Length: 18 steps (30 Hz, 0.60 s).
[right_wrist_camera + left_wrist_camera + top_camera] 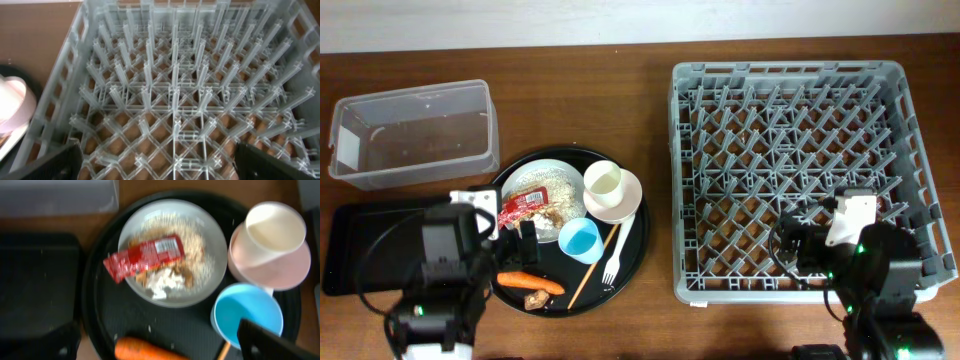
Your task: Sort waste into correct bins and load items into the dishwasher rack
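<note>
A round black tray (630,262) holds a white plate (552,172) with rice, brown scraps, crumpled white paper (162,283) and a red wrapper (524,204), which also shows in the left wrist view (145,256). A cream cup (603,181) sits in a pink bowl (630,200). A blue cup (581,240), white fork (617,250), chopstick (593,267) and carrot (530,282) lie nearby. My left gripper (157,352) is open and empty above the left side of the tray. My right gripper (157,165) is open and empty over the front of the grey rack (800,180).
A clear tub (415,135) stands at the back left. A shallow black tray (370,245) lies at the front left, beside the round tray. A small brown scrap (536,299) lies by the carrot. The rack (175,90) holds nothing.
</note>
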Each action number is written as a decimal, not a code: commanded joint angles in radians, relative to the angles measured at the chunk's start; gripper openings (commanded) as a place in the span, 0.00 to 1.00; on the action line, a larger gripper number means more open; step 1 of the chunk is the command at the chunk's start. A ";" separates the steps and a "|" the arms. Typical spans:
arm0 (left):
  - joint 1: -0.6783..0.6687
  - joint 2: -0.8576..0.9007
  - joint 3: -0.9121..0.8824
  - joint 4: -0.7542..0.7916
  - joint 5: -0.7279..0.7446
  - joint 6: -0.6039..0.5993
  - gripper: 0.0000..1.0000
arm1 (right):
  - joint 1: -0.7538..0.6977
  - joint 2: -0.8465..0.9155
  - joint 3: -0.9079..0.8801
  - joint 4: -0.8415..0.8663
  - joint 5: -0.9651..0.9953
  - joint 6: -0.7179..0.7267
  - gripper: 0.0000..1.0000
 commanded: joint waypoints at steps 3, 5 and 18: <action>-0.006 0.099 0.084 -0.047 0.004 0.011 0.99 | 0.005 0.151 0.141 -0.132 -0.105 0.012 0.99; -0.006 0.121 0.084 -0.035 0.004 0.011 0.99 | 0.005 0.173 0.142 -0.138 -0.123 0.011 0.99; -0.006 0.488 0.084 0.011 0.004 -0.003 0.98 | 0.005 0.251 0.142 -0.150 -0.092 0.011 0.99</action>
